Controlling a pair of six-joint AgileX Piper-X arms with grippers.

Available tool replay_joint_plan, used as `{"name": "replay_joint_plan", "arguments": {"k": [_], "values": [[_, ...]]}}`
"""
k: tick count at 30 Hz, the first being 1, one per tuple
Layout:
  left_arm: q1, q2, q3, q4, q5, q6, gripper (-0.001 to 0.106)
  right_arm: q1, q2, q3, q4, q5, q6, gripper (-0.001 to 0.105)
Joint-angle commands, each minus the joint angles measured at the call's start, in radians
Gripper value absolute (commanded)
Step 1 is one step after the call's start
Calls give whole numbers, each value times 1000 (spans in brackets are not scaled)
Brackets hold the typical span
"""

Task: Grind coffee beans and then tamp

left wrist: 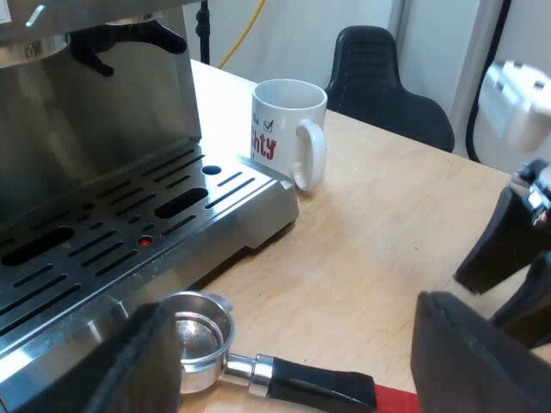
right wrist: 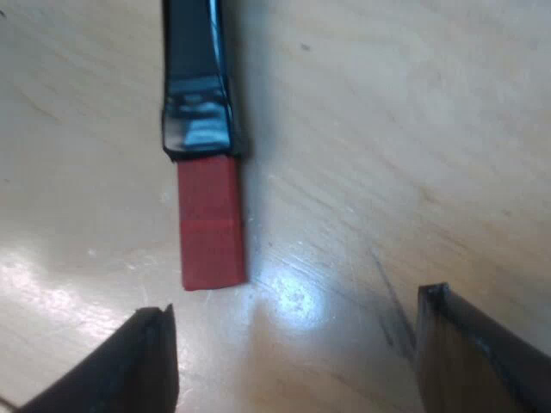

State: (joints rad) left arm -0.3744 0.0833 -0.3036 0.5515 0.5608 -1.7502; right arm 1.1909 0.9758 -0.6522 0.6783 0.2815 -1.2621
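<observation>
The metal holder, with a round basket, a dark handle and a red end, lies flat on the pale wooden worktop. Its basket is just beside the front of the slotted drip tray of the steel espresso machine. The left gripper hangs over the holder with its black fingers spread wide and gripping nothing. The right gripper is at the red end. Its fingers are also wide apart and empty, and the red end lies just ahead of the gap between them, not inside it.

I judge the main danger to be a grasp on the red tip alone. The heavy basket is far from that point, so the holder may turn in the fingers or swing against the drip tray. Both grippers are near the same handle, so they may knock one another. The white mug with red letters stands just beside the tray's corner, and a swinging holder could push it.

The machine's upper part is cut off, so the place where the holder must go for grinding cannot be made out. The basket looks empty, but I cannot be sure. How high the right fingers are above the worktop I cannot tell.
</observation>
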Motion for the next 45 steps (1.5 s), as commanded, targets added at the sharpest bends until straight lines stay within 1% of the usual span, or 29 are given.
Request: {"name": "replay_joint_plan", "arguments": {"k": [1,2,4,5,7,10,12,19,21,23,25,28,32,35,37,40,41,45], "values": [[-3,-6,-8,-11,-4,3,59,3,-33,-48,59,-2,-69,61],[-3,-6,-8,-11,-4,3,59,3,-41,-57,62,-2,-79,61],[-3,-6,-8,-11,-4,3,59,3,-56,-95,63,0,-126,61],[-3,-6,-8,-11,-4,3,59,3,-58,-102,63,4,-132,61],[-3,-6,-8,-11,-4,3,59,3,-61,-145,59,21,-178,61],[-3,-6,-8,-11,-4,3,59,3,-61,-192,57,37,-223,61],[-3,-6,-8,-11,-4,3,59,3,-61,-211,39,37,-236,61],[-3,-6,-5,-11,-11,3,59,3,-61,-224,-113,37,-246,61],[-3,-6,0,-11,-11,3,59,3,-61,-224,-148,37,-264,61],[-3,-6,4,-11,-26,3,59,3,-61,-224,-169,37,-290,61],[-3,-6,4,-13,-78,3,59,3,-61,-224,-188,37,-290,61],[-3,-6,8,-19,-122,3,59,3,-59,-224,-190,37,-290,61],[-3,-6,25,-42,-150,3,59,3,-59,-224,-190,37,-290,61],[-3,-2,51,-101,-183,3,59,3,-59,-224,-190,37,-290,61],[-3,9,73,-163,-217,3,59,3,-59,-224,-190,37,-290,61],[-3,46,99,-228,-230,3,59,3,-59,-224,-190,37,-290,61],[-3,57,103,-234,-230,3,59,3,-59,-224,-190,37,-290,61],[-3,153,109,-283,-234,3,59,3,-59,-224,-190,37,-289,60]]}}
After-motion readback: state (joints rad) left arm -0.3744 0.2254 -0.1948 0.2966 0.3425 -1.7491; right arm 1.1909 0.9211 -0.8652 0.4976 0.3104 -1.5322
